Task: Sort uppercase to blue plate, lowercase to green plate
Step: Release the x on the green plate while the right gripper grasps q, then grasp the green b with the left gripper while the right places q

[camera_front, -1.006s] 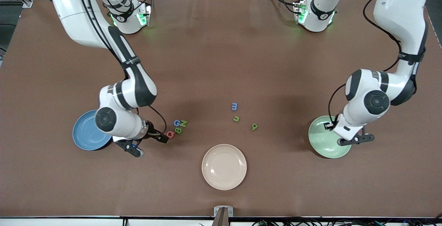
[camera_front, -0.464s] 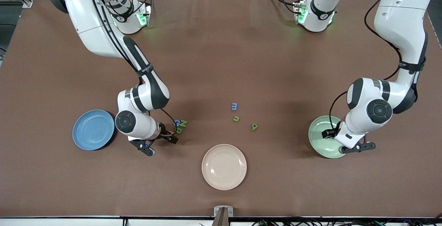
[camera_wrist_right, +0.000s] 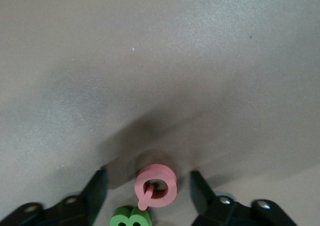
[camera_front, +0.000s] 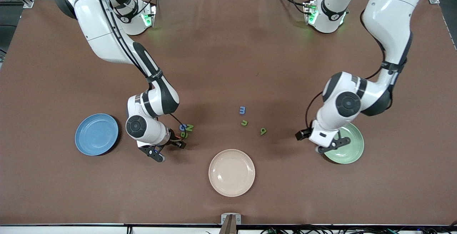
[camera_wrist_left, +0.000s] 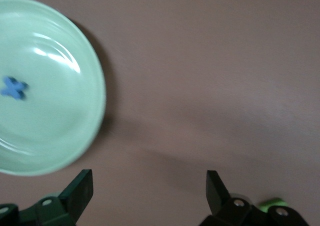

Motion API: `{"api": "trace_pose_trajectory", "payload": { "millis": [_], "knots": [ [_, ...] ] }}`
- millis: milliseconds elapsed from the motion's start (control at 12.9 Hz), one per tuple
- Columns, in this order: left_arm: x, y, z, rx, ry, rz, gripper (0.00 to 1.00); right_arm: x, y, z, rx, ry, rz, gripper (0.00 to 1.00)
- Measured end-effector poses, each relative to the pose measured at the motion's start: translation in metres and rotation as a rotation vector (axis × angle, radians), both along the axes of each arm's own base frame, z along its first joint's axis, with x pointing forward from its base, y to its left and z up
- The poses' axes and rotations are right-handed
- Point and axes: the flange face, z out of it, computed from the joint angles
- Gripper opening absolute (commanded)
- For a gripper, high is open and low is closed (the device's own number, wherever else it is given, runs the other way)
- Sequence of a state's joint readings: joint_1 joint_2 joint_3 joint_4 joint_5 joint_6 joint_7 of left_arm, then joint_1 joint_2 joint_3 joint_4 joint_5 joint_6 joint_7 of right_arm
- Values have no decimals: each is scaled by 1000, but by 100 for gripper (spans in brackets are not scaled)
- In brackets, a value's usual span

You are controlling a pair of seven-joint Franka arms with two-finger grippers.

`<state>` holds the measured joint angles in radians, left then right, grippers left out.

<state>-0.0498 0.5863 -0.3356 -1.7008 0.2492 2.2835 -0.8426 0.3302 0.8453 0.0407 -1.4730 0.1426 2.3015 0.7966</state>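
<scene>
The pink-red Q (camera_wrist_right: 156,186) lies flat on the table between the fingers of my right gripper (camera_wrist_right: 148,178), which is open with a gap on each side. In the front view that gripper (camera_front: 174,140) hides the Q, beside the other uppercase letters: the blue G (camera_front: 182,127), green N (camera_front: 190,127) and green B (camera_front: 184,134). The blue plate (camera_front: 96,134) holds nothing. Lowercase m (camera_front: 242,110), n (camera_front: 244,122) and q (camera_front: 263,131) lie mid-table. A blue x (camera_wrist_left: 14,87) rests on the green plate (camera_wrist_left: 60,110). My left gripper (camera_wrist_left: 148,178) is open and holds nothing, over bare table beside that plate.
A cream plate (camera_front: 231,172) with nothing on it sits nearer the front camera than the letters, mid-table. The green B (camera_wrist_right: 131,218) lies close against the Q by my right fingers. The brown mat (camera_front: 228,48) covers the table.
My right arm moved from beside the blue plate to over the Q, which it now covers in the front view. My left arm swung off the green plate toward the table's middle.
</scene>
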Motion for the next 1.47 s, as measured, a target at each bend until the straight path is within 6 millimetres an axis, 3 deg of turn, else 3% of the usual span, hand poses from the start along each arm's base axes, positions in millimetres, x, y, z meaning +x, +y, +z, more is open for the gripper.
{"api": "trace_pose_trajectory", "payload": {
  "millis": [77, 309, 464, 619, 696, 928, 1160, 1315, 1470],
  "knots": [
    [-6, -25, -3, -7, 2, 45, 98, 2, 1, 2, 2, -6, 9, 28],
    [-15, -82, -24, -29, 20, 208, 96, 4, 1, 7, 5, -15, 39, 12],
    [-14, -103, -33, -44, 25, 294, 95, 5, -1, 8, 6, -21, 73, 10],
    [-15, -117, -39, -53, 28, 347, 95, 14, -20, 12, -2, -30, 126, 10],
    [-17, -124, -42, -55, 32, 367, 94, 22, -40, 16, -4, -27, 162, 10],
    [-27, -151, -62, -49, 47, 398, 87, 43, -129, 43, -1, 1, 295, 11],
    [-31, -158, -86, -18, 52, 443, 79, 48, -217, 79, -7, 16, 415, 11],
    [-32, -157, -95, 8, 44, 467, 75, 48, -264, 85, -20, 19, 481, 12],
    [-31, -156, -97, 13, 39, 481, 72, 43, -301, 77, -22, 32, 530, 19]
  ]
}}
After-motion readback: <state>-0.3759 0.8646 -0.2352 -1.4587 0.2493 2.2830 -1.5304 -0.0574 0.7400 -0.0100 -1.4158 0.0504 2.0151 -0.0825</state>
